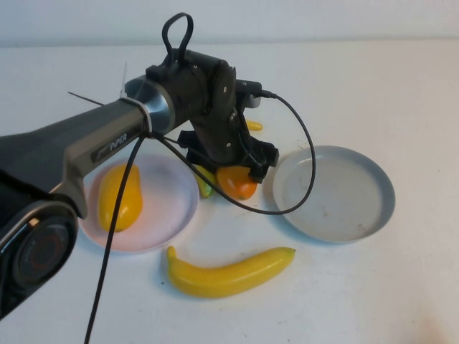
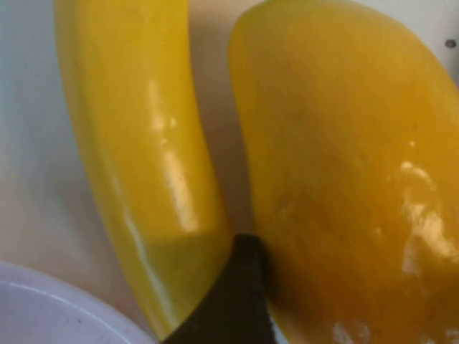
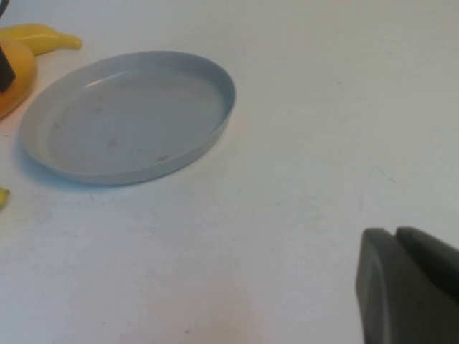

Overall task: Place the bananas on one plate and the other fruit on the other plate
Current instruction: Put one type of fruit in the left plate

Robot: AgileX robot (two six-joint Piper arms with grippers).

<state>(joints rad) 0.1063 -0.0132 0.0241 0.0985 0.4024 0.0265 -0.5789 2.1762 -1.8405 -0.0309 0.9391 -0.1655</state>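
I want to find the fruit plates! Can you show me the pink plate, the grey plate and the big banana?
pink plate [image 1: 179,208], high view, bare right side.
grey plate [image 1: 337,193], high view, bare middle.
big banana [image 1: 229,276], high view, middle.

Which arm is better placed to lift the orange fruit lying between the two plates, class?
Left. The left gripper hangs open right over the orange fruit, beside the pink plate. The right gripper is shut and off beyond the grey plate.
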